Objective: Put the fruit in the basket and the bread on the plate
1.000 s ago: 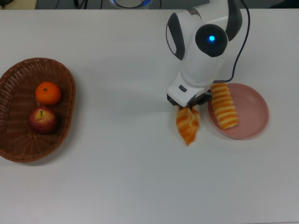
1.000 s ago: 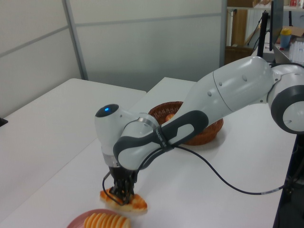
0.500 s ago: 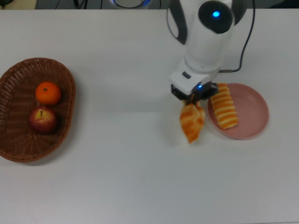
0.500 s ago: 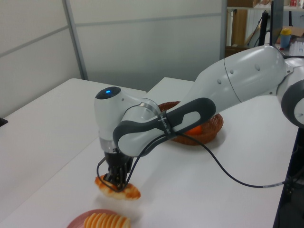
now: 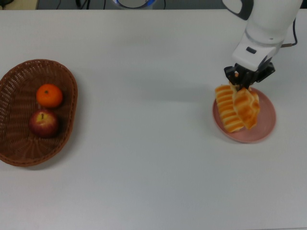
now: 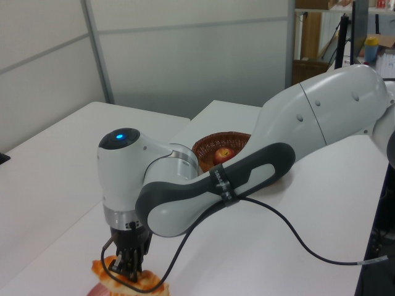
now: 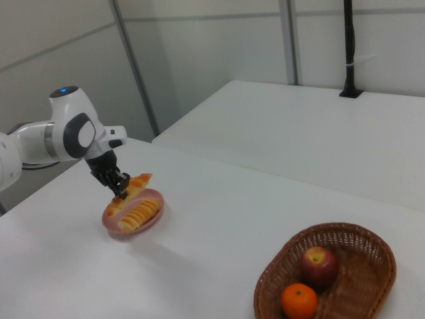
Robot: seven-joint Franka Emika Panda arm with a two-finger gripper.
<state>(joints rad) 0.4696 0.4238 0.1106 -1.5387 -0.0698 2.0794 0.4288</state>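
gripper [image 5: 244, 82]: closed on the middle of the pastry [image 5: 247, 107], holding it in the air; sits at the upper right of the top view, over the far edge of the plate [image 5: 265, 125]
pastry: hangs from the fingers over the plate, not resting on it as far as the right view shows; long axis runs from the gripper down toward the lower right of the top view
roll [image 5: 225, 109]: lies on the plate's left half in the top view, long axis nearly parallel to the pastry; the pastry's left edge overlaps it in the picture
key relation: the bare part of the plate is straight under and to the right of the pastry in the top view, so the drop looks to be down, keeping clear of the roll
basket [image 5: 12, 152]: far left of the top view, well apart from the plate
apple [image 5: 43, 122]: in the basket
orange [image 5: 49, 95]: in the basket, just above the apple in the top view
stage: fruit part looks done; second bread not yet set down
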